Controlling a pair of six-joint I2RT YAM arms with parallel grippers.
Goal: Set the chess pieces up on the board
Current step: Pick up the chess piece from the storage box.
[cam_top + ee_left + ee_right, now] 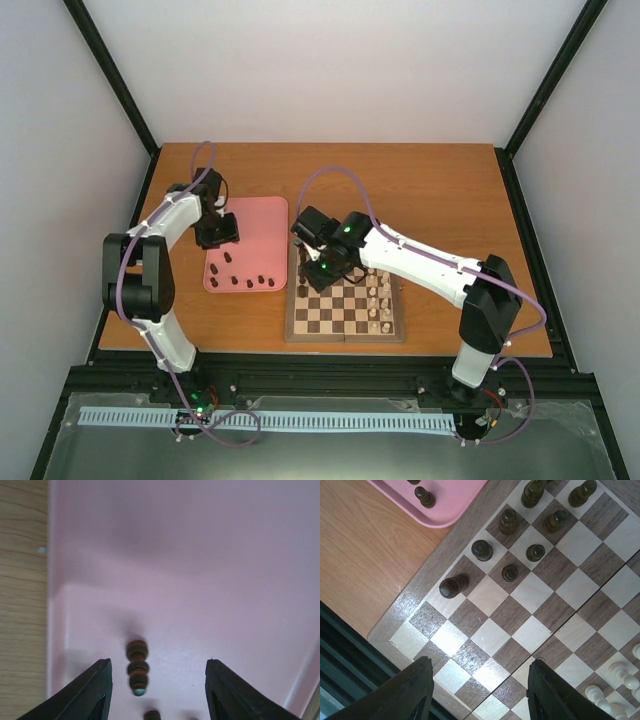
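The board (345, 318) lies on the desk (430, 190), with a pink tray (262, 215) just beside its left edge. Several dark chess pieces (510, 572) stand on the board's left-hand squares, the ones nearest the tray, while cream-white pieces (380, 300) stand along the board's right side. More dark pieces (250, 282) rest on the tray, left of the board.

The left gripper (158, 661) hangs low over the tray with its jaws partly open. One dark piece (137, 667) lies between the fingers (95, 695), nearer the left one and touching neither - nothing is held. The right gripper (481, 661) hovers above the board's left part, jaws about half apart and empty - only bare squares show between its fingers (555, 695).
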